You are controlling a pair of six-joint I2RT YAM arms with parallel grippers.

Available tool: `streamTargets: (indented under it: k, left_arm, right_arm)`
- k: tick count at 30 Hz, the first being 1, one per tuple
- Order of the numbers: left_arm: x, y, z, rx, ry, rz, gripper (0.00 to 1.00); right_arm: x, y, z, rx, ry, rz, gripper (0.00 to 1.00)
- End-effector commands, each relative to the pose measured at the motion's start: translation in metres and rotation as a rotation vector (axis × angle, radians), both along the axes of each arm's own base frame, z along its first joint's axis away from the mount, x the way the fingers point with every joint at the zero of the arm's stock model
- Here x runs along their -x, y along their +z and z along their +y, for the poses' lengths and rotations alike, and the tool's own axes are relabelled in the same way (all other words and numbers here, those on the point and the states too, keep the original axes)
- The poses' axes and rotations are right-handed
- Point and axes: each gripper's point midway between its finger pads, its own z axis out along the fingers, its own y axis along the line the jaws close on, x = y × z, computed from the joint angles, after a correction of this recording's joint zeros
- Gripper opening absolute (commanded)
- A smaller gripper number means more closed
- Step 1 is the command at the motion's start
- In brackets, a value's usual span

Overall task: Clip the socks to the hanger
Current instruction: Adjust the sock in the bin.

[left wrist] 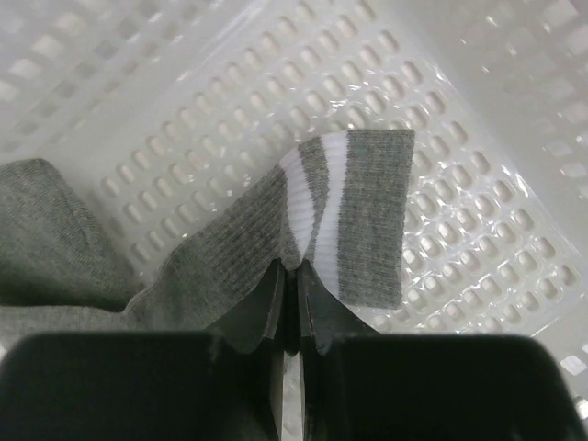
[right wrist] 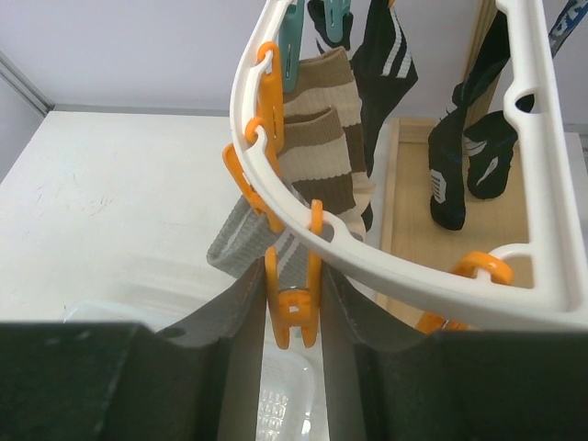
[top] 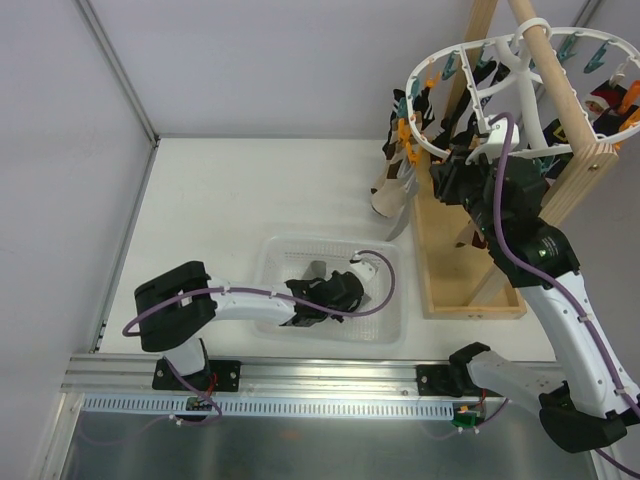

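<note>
My left gripper (top: 325, 300) is down in the clear basket (top: 275, 255), shut on a grey sock (left wrist: 367, 211) just below its two white stripes; the fingertips (left wrist: 276, 285) pinch the fabric. More grey cloth (left wrist: 46, 230) lies to the left. My right gripper (top: 440, 180) is up at the white hanger ring (top: 413, 80), and its fingers (right wrist: 239, 312) press both sides of an orange clip (right wrist: 294, 312) hanging from the ring (right wrist: 386, 257). The clip's lower tips stand slightly apart. Another grey striped sock (right wrist: 243, 234) hangs just behind that clip.
A brown-striped beige sock (right wrist: 322, 156) and black socks (right wrist: 386, 55) hang from other clips. The hanger hangs on a wooden pole (top: 555, 80), whose wooden base frame (top: 470, 290) stands right of the basket. The basket's perforated wall (left wrist: 184, 92) surrounds the left gripper.
</note>
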Motion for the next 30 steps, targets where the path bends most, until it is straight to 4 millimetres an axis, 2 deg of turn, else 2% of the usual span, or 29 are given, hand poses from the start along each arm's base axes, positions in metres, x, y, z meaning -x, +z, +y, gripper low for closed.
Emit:
streamTargets:
  k: [1, 3, 6, 10, 13, 16, 17, 19, 23, 25, 26, 30]
  left_arm:
    - [-0.025, 0.039, 0.009, 0.101, 0.192, -0.065, 0.00]
    - [-0.036, 0.047, 0.023, 0.152, 0.298, -0.022, 0.00]
    - [-0.042, 0.040, 0.039, 0.180, 0.381, 0.048, 0.00]
    - [-0.042, 0.023, 0.046, 0.114, 0.357, 0.061, 0.12]
    - [-0.041, 0.014, 0.044, 0.084, 0.337, 0.074, 0.22]
    - [-0.039, 0.016, 0.036, 0.084, 0.291, 0.084, 0.41]
    - [-0.038, 0.018, 0.034, 0.084, 0.274, 0.085, 0.55]
    - [-0.038, 0.023, 0.034, 0.077, 0.251, 0.061, 0.63]
    - [-0.037, 0.048, 0.041, 0.093, 0.211, -0.023, 0.67]
    - [-0.033, 0.048, 0.050, 0.062, 0.179, -0.056, 0.68]
    - [-0.033, 0.054, 0.054, 0.064, 0.169, -0.076, 0.68]
    - [-0.026, 0.049, 0.070, -0.013, 0.078, -0.125, 0.68]
  right_arm:
    - [0.006, 0.001, 0.004, -0.007, 0.035, 0.001, 0.01]
    - [0.006, 0.000, 0.005, -0.009, 0.038, 0.002, 0.01]
    - [0.006, -0.001, 0.006, -0.014, 0.042, 0.006, 0.01]
    - [0.005, -0.004, 0.008, -0.015, 0.046, 0.016, 0.01]
    - [0.005, -0.004, 0.008, -0.017, 0.046, 0.017, 0.01]
    - [0.007, -0.003, 0.005, -0.013, 0.037, 0.014, 0.01]
    - [0.008, -0.003, 0.005, -0.015, 0.038, 0.013, 0.01]
    - [0.008, -0.003, 0.003, -0.012, 0.035, 0.011, 0.01]
    - [0.009, -0.004, 0.002, -0.005, 0.031, 0.013, 0.01]
    - [0.009, -0.004, 0.001, -0.005, 0.029, 0.013, 0.01]
    - [0.010, -0.004, 0.001, -0.003, 0.030, 0.012, 0.01]
    - [0.010, -0.006, 0.002, -0.003, 0.031, 0.014, 0.01]
